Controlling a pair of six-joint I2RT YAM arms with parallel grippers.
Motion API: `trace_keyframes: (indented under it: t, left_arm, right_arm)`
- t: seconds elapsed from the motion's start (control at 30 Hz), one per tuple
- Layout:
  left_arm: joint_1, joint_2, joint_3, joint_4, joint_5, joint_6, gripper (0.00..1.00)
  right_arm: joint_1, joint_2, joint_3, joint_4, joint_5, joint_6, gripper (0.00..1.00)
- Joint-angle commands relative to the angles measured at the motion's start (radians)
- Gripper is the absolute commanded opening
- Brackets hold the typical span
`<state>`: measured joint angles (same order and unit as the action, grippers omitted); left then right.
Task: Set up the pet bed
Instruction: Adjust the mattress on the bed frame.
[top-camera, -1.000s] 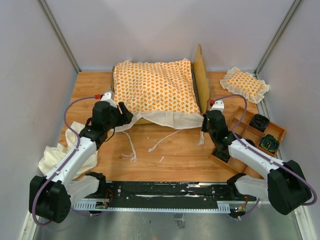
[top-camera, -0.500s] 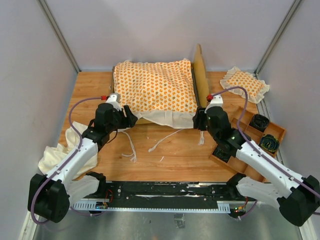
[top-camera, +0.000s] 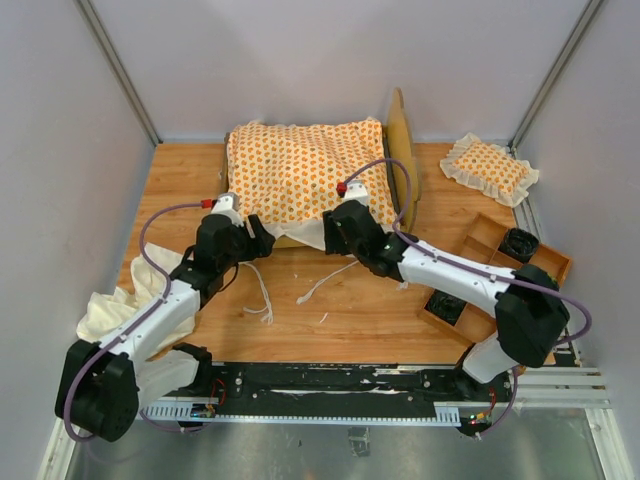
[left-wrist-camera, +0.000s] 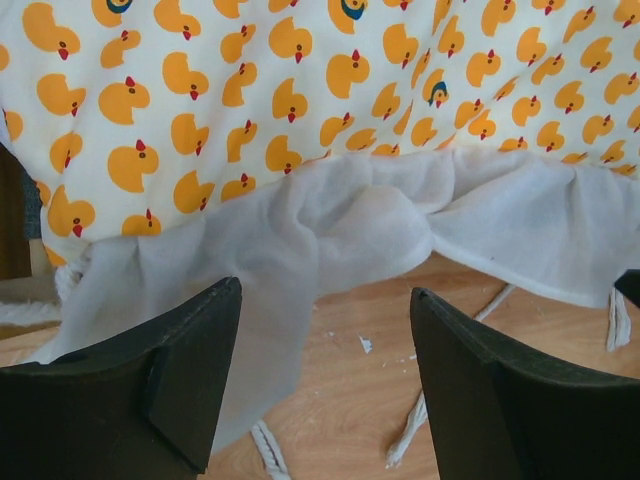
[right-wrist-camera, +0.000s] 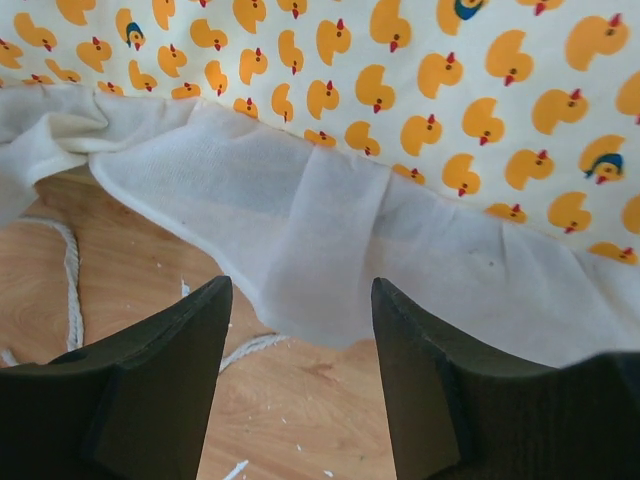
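Just ahead of the left gripper (left-wrist-camera: 322, 295) and right gripper (right-wrist-camera: 300, 285), both gaping wide and holding nothing, the cushion (top-camera: 305, 185) is sitting on the bed frame (top-camera: 403, 150), ruffle (right-wrist-camera: 300, 230) drooping toward them. Risk: closing here would be catching only thin ruffle and dragging the cushion askew. The tie strings (top-camera: 325, 283) trailing nearer in are possibly snagging; hard to see.

Cushion (top-camera: 305, 185) on bed (top-camera: 404, 160), top center. Left gripper (top-camera: 257, 236) at its lower-left corner, right gripper (top-camera: 330, 224) at lower edge middle. Pillow (top-camera: 490, 168) upper right.
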<state>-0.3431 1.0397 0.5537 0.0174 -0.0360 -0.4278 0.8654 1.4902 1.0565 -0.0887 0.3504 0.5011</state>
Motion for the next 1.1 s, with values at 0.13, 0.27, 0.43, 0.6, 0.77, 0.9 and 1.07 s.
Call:
trace_keyframes:
  t: [0.13, 0.27, 0.43, 0.6, 0.77, 0.9, 1.07]
  left_arm:
    - [-0.005, 0.11, 0.015, 0.058, -0.079, -0.03, 0.67]
    - [-0.004, 0.12, 0.021, 0.024, -0.128, -0.023, 0.48]
    - [-0.005, 0.066, 0.008, -0.01, -0.218, -0.009, 0.02]
    - [-0.003, -0.01, -0.012, -0.04, -0.314, 0.001, 0.0]
    - [0.0, -0.047, -0.03, -0.056, -0.378, -0.013, 0.0]
    - [0.025, -0.046, -0.04, -0.071, -0.395, -0.036, 0.0]
    - [0.035, -0.052, -0.016, -0.085, -0.391, -0.034, 0.0]
  right_arm:
    - [0.019, 0.175, 0.109, 0.002, 0.043, 0.008, 0.47]
    - [0.019, 0.195, 0.115, -0.054, 0.079, -0.006, 0.25]
    - [0.018, 0.133, 0.049, -0.042, 0.088, -0.048, 0.0]
    - [0.007, 0.049, -0.031, -0.009, 0.122, -0.109, 0.0]
    - [-0.028, -0.028, -0.124, 0.044, 0.062, -0.132, 0.0]
    - [-0.058, -0.056, -0.164, 0.049, 0.035, -0.133, 0.0]
    - [-0.09, -0.08, -0.188, 0.066, 0.009, -0.147, 0.0]
